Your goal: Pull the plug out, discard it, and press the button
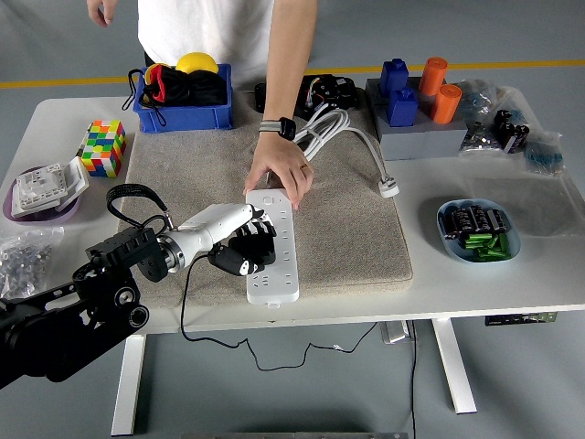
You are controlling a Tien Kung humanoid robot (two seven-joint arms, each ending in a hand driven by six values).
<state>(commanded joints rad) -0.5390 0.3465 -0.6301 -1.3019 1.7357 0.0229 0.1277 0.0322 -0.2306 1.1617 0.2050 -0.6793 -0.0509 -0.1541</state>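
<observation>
A white power strip (276,262) lies on the beige mat (347,219), long side running away from me. A black plug (256,247) sits in it near the middle, its thin black cord trailing off the table's front edge. My left hand (245,245) is shut on the black plug, fingers curled around it from the left. A person's hand (280,171) presses down on the strip's far end. My right hand is out of view.
A blue bin (183,99) with dark items and a yellow ball stands at the back left. A Rubik's cube (102,147), a purple dish (37,194) and a bag of parts (23,257) line the left side. White cable (343,137), blue and orange blocks (416,91) and a battery bowl (479,230) are at right.
</observation>
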